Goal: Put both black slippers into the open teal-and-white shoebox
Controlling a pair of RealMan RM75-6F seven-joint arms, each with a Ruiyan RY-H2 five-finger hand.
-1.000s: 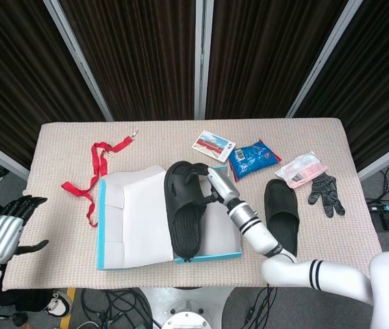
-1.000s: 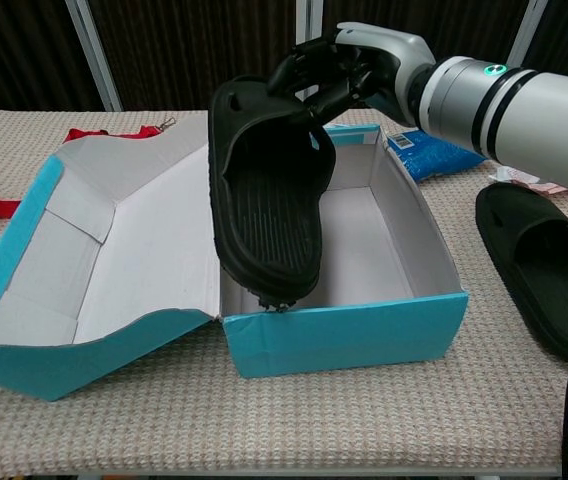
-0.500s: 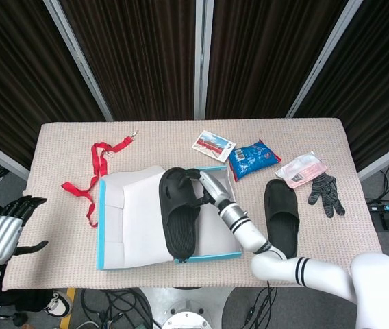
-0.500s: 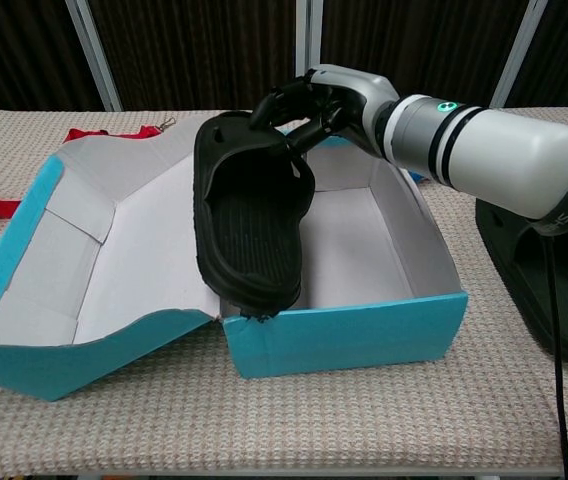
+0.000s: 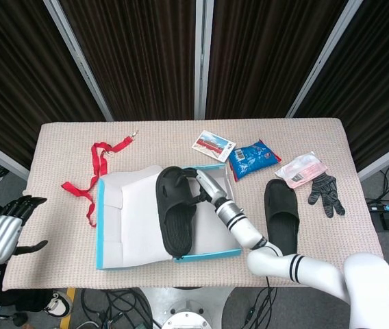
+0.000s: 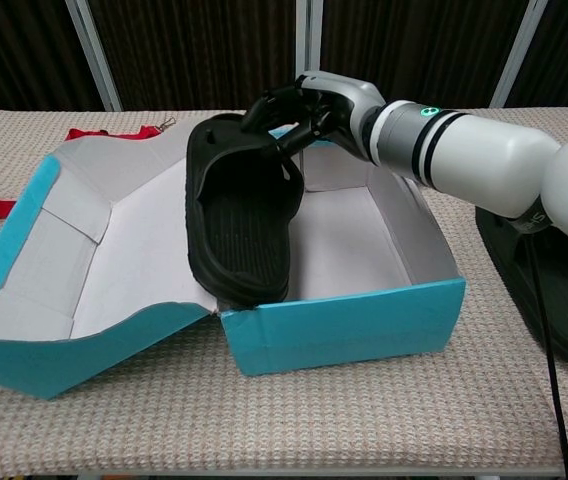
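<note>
- One slipper (image 6: 239,215) is grasped by its strap in the right hand (image 6: 309,105), tilted, with its lower end down at the left front corner of the shoebox (image 6: 364,320), against the hinge where the lid (image 6: 114,260) folds out.
- Second slipper (image 5: 281,214) lies on the table (image 5: 64,137) just right of the box, untouched.
- Left hand (image 5: 6,229) hangs off the table's left edge, fingers apart, holding nothing.
- Risk: the held slipper stands over the box's left wall. If let go at this lean, it could tip onto the lid instead of the box floor.
- Risk: the sole appears to press on the front wall; a further push could drag the light cardboard box.
- Risk: a slipper left lying across the middle would probably crowd the space needed for the second one.
- Surroundings: red ribbon (image 5: 95,168) left of the lid; card (image 5: 214,145), blue packet (image 5: 253,157), pink packet (image 5: 300,169) and black glove (image 5: 325,192) behind and to the right. None blocks the box opening; the glove and pink packet lie near the second slipper.
</note>
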